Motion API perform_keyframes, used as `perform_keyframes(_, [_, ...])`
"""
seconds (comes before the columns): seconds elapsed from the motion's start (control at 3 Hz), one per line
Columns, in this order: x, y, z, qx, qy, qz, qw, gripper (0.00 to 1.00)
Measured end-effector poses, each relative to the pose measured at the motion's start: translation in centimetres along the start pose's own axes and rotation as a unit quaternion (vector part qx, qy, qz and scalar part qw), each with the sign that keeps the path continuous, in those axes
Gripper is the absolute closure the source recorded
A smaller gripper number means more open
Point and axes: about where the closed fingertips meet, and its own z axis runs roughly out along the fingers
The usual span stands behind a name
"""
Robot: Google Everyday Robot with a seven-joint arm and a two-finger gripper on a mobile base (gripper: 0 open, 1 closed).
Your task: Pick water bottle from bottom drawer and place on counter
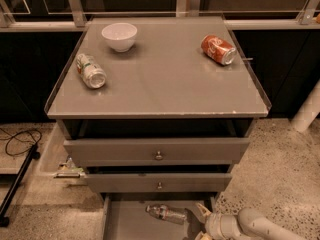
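Reaching: gripper [200, 223], jaws spread, inside bottom drawer [125, 225], just right of water bottle [166, 214]; next straddle, clamp, lift to counter [165, 84].

The counter [165, 89] is glossy, the water bottle [166, 213] clear plastic, the pincer [201, 223] beside it in the bottom drawer [130, 225] smooth.

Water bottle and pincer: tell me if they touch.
Cannot tell. The camera view shows the pincer close beside the water bottle in the bottom drawer, but neither gap nor contact plainly.
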Motion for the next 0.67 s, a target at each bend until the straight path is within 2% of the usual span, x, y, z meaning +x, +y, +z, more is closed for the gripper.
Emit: perform_keyframes(0.67, [0.22,-0.45,0.9,0.009,-0.009,0.005,0.9999,0.0])
